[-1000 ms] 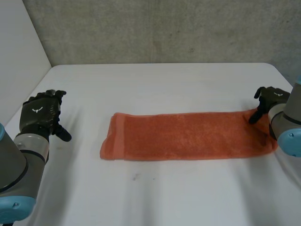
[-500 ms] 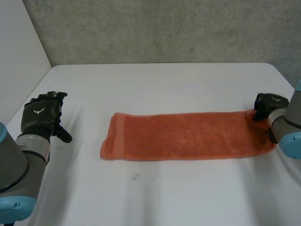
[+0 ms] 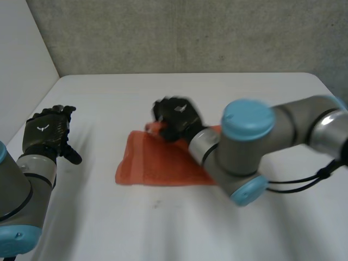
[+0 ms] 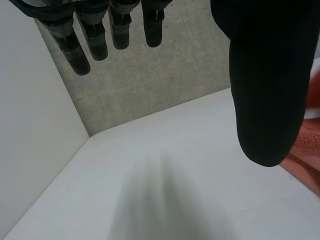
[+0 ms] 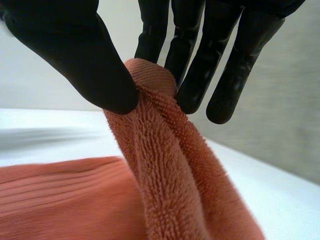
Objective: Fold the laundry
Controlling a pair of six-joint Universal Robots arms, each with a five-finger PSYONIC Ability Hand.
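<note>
Item: orange towel [image 3: 157, 163], one piece, on the white table [image 3: 163, 228], left of centre, lower part lying flat
Right hand [image 3: 175, 118]: above the towel's far edge, fingers [image 5: 195, 60] and thumb clamped on a raised fold of the cloth; right arm [image 3: 261, 141] reaches across the towel's right part
Left hand [image 3: 48, 130]: near the table's left side, well apart from the towel, fingers [image 4: 95, 40] straight and apart, holding nothing
</note>
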